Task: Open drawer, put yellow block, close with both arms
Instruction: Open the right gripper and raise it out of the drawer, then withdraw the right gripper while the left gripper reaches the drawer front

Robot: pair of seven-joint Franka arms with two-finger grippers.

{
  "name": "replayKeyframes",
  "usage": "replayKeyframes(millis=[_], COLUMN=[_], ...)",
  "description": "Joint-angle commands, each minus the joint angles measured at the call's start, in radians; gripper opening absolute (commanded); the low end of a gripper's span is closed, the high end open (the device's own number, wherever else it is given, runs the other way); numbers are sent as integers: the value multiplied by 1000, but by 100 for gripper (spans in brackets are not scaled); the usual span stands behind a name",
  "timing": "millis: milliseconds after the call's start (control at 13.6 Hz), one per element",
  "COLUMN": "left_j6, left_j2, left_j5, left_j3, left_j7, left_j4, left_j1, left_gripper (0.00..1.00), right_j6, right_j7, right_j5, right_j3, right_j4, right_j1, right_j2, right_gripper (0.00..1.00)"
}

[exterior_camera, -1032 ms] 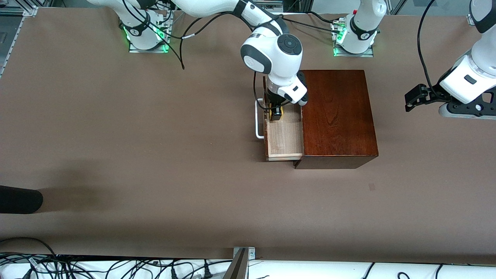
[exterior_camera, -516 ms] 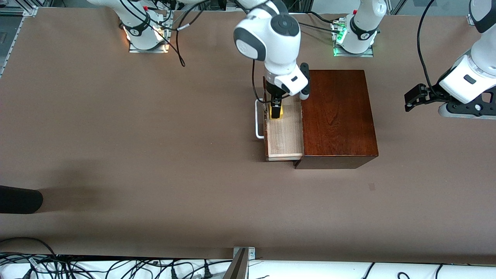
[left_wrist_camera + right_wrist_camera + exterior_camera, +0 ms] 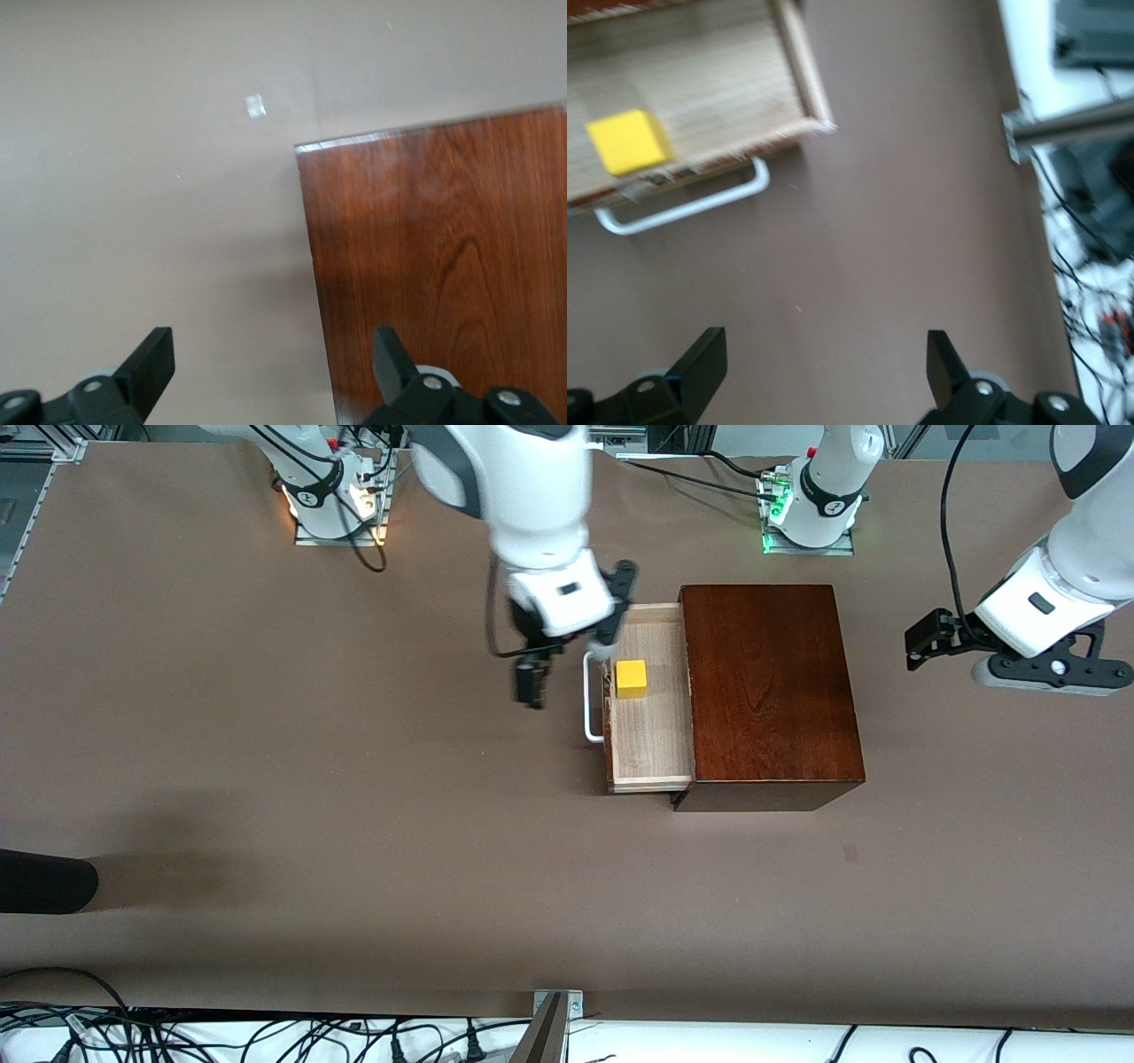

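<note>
The drawer (image 3: 651,726) stands pulled out of the mahogany box (image 3: 771,691), its white handle (image 3: 589,700) toward the right arm's end of the table. The yellow block (image 3: 631,677) lies in the tray close to the drawer front, free of any gripper. My right gripper (image 3: 532,684) is open and empty, over the table just beside the handle. The right wrist view shows its gripper (image 3: 822,359) open, with the block (image 3: 627,142), the tray (image 3: 709,75) and the handle (image 3: 687,208). My left gripper (image 3: 923,642) is open over the table beside the box. The left wrist view shows its gripper (image 3: 270,363) open, with the box top (image 3: 443,266).
A dark rounded object (image 3: 44,881) juts in at the table's edge near the right arm's end. A metal post (image 3: 549,1027) and cables lie at the table's near edge. A small mark (image 3: 850,853) is on the table nearer the camera than the box.
My right gripper has let go of the yellow block, risen and moved off the drawer toward the right arm's end. The block stays in the tray. My left gripper has shifted slightly toward the box.
</note>
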Motion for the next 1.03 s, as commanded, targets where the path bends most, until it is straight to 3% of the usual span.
replayKeyframes(millis=[0, 147, 368, 589, 958], left_j6=[-61, -66, -95, -94, -24], left_j2=[14, 34, 68, 167, 397], left_j5=[-25, -52, -127, -196, -227], left_j3=[-48, -96, -214, -335, -351], left_j7=[217, 361, 389, 385, 417], left_j4=[3, 6, 13, 73, 283], left_j1=[0, -8, -19, -48, -169], left_gripper=[100, 100, 100, 100, 100], right_j6=[15, 119, 123, 106, 43], right_j7=[9, -3, -3, 4, 10], right_j5=[19, 32, 122, 232, 288], right_j3=[-59, -55, -72, -73, -73], right_j4=[-20, -19, -25, -159, -376], right_j1=[-44, -119, -171, -275, -409], right_j2=[-28, -28, -53, -167, -340], right_gripper=[100, 100, 100, 100, 100])
